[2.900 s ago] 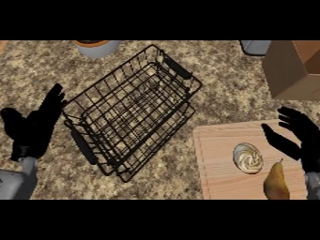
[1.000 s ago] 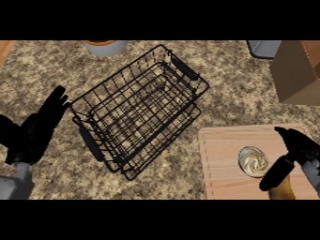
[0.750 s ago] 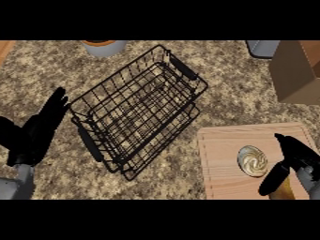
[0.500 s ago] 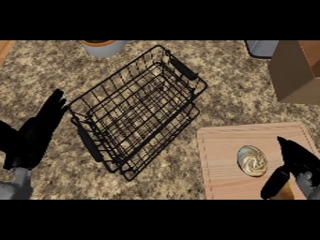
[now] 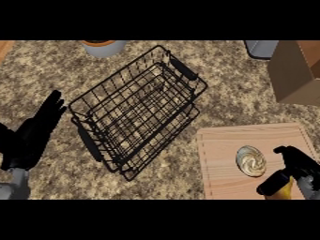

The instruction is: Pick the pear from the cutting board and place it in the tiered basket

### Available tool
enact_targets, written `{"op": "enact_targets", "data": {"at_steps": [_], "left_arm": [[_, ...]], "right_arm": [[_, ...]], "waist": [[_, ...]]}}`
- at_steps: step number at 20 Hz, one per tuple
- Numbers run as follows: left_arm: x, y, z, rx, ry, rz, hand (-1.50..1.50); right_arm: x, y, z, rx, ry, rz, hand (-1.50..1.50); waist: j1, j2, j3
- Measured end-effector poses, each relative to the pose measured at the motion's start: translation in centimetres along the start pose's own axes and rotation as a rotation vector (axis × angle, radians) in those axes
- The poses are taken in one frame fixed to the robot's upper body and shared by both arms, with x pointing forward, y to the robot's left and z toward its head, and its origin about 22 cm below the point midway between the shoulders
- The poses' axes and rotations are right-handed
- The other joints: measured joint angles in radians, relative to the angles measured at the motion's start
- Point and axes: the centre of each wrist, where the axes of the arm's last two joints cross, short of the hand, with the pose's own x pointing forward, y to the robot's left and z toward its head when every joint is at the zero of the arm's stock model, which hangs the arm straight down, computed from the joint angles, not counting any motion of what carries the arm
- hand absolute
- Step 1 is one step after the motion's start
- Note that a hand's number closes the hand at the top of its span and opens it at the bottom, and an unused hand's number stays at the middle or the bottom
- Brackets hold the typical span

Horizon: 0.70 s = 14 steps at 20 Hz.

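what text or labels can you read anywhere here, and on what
None: no readable words, numbers or signs in the head view.
Brown box: plain faces, no print.
Cutting board: bare wood.
Round object on the board: swirled pattern only, no letters.
Tiered basket: bare black wire.

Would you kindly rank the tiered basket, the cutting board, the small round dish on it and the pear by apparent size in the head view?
1. tiered basket, largest.
2. cutting board.
3. round dish.
4. pear, though the right hand covers most of it, so its rank against the dish is unsure.
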Motion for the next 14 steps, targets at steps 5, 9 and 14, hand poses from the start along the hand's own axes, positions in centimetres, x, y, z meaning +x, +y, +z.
{"op": "enact_targets", "data": {"at_steps": [5,9,14], "left_arm": [[0.0,-0.3,0.3,0.0,-0.002,0.003,0.0],[0.0,0.0,0.4,-0.001,-0.006,-0.002,0.0],[-0.4,-0.3,0.1,0.008,-0.002,0.005,0.0]], "right_arm": [[-0.8,0.4,0.0,0.008,-0.032,0.05,1.5],[-0.7,0.9,-0.2,-0.012,-0.041,0.106,1.5],[-0.5,2.0,1.0,-0.126,-0.08,0.171,1.5]], "waist": [[0.004,-0.004,-0.003],[0.004,-0.006,-0.008],[-0.007,-0.005,-0.004]]}}
